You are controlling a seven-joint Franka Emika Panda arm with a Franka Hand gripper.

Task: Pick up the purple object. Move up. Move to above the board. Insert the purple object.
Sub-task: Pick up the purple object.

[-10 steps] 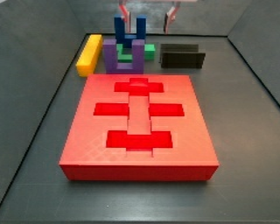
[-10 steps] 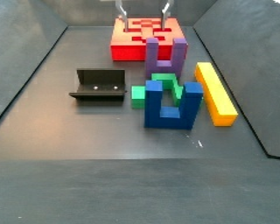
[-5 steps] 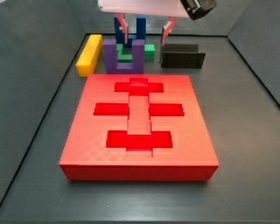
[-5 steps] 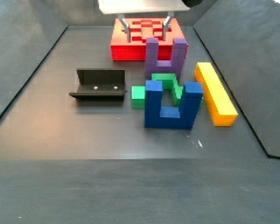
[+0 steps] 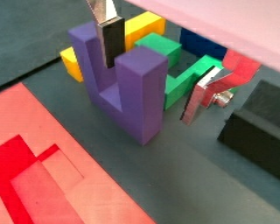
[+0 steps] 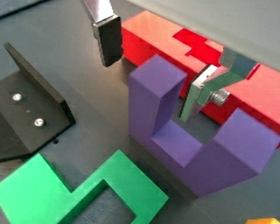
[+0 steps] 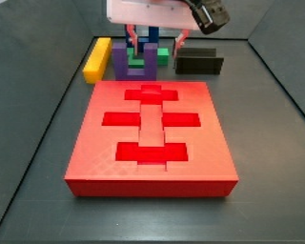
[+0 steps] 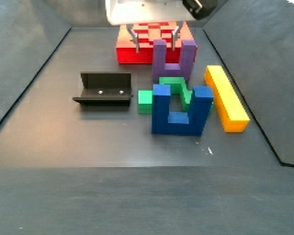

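The purple object [image 7: 121, 63] is a U-shaped block standing prongs-up just behind the red board [image 7: 98, 143]. It also shows in a side view [image 8: 175, 59] and in both wrist views [image 5: 122, 87] [image 6: 184, 136]. My gripper [image 7: 166, 43] is open and low over it. Its fingers stand on either side of one purple prong without touching it, as both wrist views show [image 5: 154, 66] [image 6: 152, 70]. One finger [image 6: 105, 39] hangs outside the block and the other finger [image 6: 199, 96] sits in the gap between the prongs. The board's near edge shows in both wrist views [image 5: 38, 166] [image 6: 166, 44].
A green block [image 8: 162, 92], a blue two-pronged piece [image 8: 184, 112] and a yellow bar [image 8: 226, 96] crowd behind and beside the purple object. The dark fixture [image 8: 103, 89] stands beside them, also seen in a wrist view [image 6: 20, 105]. Grey walls enclose the floor.
My gripper has come down from above the blocks to straddle one prong of the purple object. It stays open. No block has moved.
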